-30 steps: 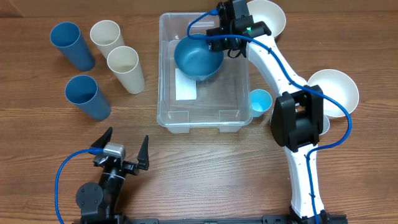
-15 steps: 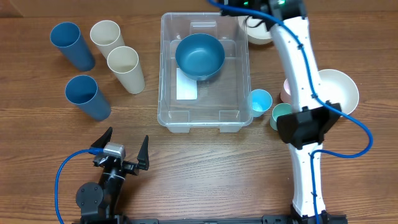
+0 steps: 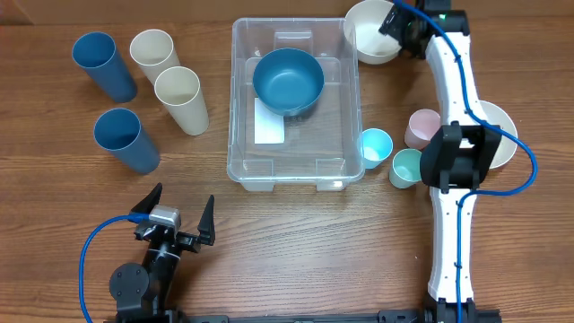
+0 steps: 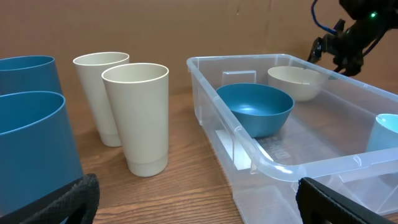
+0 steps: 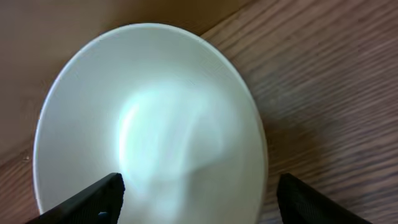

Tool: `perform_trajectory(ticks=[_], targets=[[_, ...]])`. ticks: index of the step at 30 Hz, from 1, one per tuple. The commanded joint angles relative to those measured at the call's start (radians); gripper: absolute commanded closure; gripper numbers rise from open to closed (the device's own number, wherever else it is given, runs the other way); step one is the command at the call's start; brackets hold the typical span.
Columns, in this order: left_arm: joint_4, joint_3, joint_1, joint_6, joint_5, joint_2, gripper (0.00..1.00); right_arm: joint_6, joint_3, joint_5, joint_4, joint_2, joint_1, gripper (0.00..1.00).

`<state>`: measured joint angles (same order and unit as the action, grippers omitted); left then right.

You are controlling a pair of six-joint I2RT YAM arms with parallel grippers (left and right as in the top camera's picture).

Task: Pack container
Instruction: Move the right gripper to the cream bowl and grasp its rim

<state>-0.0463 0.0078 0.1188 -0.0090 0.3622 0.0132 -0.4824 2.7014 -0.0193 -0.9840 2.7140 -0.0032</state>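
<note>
Looking down from overhead, the right gripper (image 3: 395,27) hangs over the edge of a white bowl (image 3: 368,43), its jaws spread wide with nothing between them. The container (image 3: 235,99) lies just beside that bowl, away from the right jaws and apart from them; it holds a blue bowl (image 3: 288,81) and shows a white label (image 3: 269,123) on its bottom. Further back along the right arm sit a pink cup (image 3: 420,127), a light blue cup (image 3: 376,145) touching the container's wall, a teal cup (image 3: 404,168) and a second white bowl (image 3: 499,135) partly under the arm. The left gripper (image 3: 184,199) is held well above the table (image 3: 296,251), jaws wide open and holding nothing; the container stands ahead of those jaws and off to one side, two cream cups (image 3: 178,97) and two blue cups (image 3: 125,139) ahead to the other side

From the left wrist, the left gripper (image 4: 196,186) shows only its dark fingertips (image 4: 71,200) at the bottom corners, far apart, gripping nothing. The container (image 4: 249,144) is ahead of the jaws, the blue bowl (image 4: 255,109) inside it, the white bowl (image 4: 296,81) beyond its far wall with the right gripper (image 4: 341,46) above. The cream cups (image 4: 140,115) stand upright ahead, the blue cups (image 4: 32,146) nearest the one finger

From the right wrist, the right gripper (image 5: 199,183) is opened wide, its fingers (image 5: 93,200) at the frame's lower corners, and the white bowl (image 5: 149,118) sits upright directly ahead, between them but not gripped. The container is outside this view
</note>
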Motion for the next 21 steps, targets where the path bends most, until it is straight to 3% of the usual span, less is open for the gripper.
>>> perform_trajectory(ticks=[1, 3, 8, 10, 12, 15, 17, 21], targets=[[-0.001, -0.003, 0.005, -0.014, -0.003, -0.008, 0.0, -0.047, -0.019, 0.003, 0.029, 0.016, -0.003, 0.21], [-0.001, -0.003, 0.005, -0.014, -0.003, -0.008, 0.0, -0.047, -0.019, -0.002, 0.027, 0.043, -0.003, 0.25], [-0.001, -0.003, 0.005, -0.014, -0.003, -0.008, 0.0, -0.046, -0.019, -0.003, 0.021, 0.048, -0.004, 0.59], [-0.001, -0.003, 0.005, -0.014, -0.003, -0.008, 0.0, -0.046, -0.019, 0.001, 0.01, 0.049, -0.004, 0.61], [-0.001, -0.003, 0.005, -0.013, -0.003, -0.008, 0.0, -0.046, -0.019, 0.001, 0.006, 0.049, -0.005, 0.69], [-0.001, -0.003, 0.005, -0.014, -0.003, -0.008, 0.0, -0.046, -0.019, 0.01, -0.019, 0.049, -0.015, 0.91], [-0.001, -0.003, 0.005, -0.014, -0.003, -0.008, 0.0, -0.046, -0.019, 0.011, -0.037, 0.049, -0.025, 0.96], [-0.001, -0.003, 0.005, -0.014, -0.003, -0.008, 0.0, -0.045, -0.019, 0.011, -0.077, 0.049, -0.051, 0.96]])
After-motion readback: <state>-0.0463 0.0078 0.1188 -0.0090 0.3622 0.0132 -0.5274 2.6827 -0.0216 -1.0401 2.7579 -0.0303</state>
